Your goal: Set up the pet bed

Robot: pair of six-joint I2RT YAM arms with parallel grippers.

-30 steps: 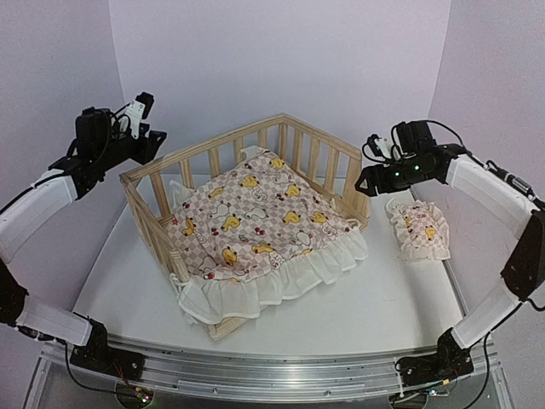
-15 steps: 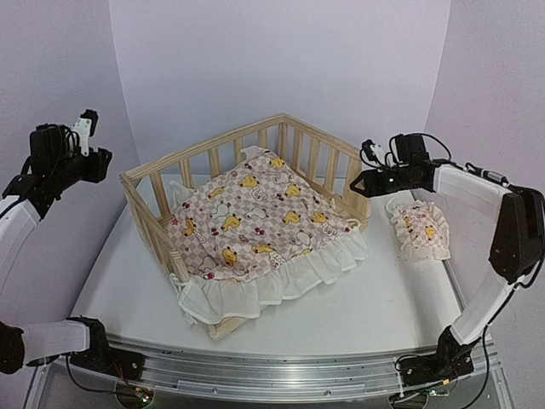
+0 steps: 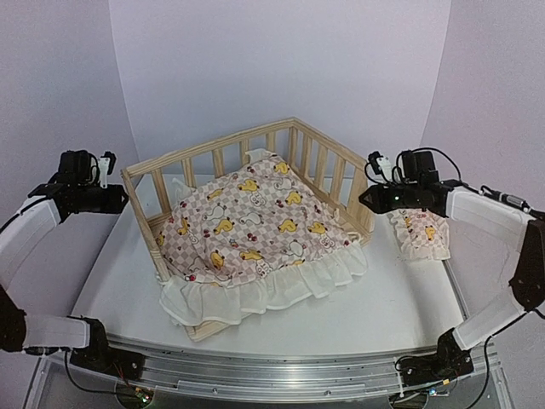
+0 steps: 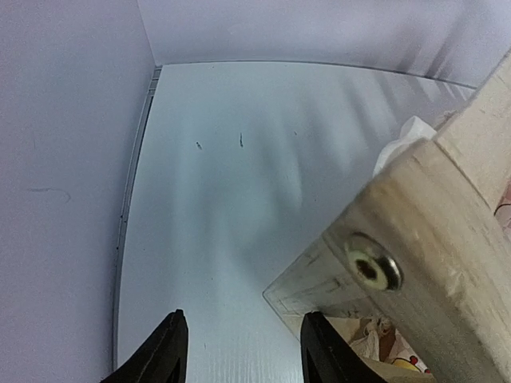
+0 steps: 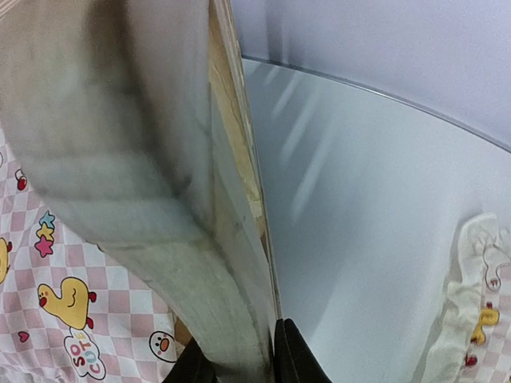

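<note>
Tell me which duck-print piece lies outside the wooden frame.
The small pillow, on the table right of the pet bed; the big ruffled cushion lies inside it.

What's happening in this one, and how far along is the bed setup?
The right end effector is closed on the right corner rail of the pet bed. The left end effector hangs open beside the left corner, gripping nothing. The duck cushion lies inside the frame. The small pillow sits on the table to its right, outside it.
</note>
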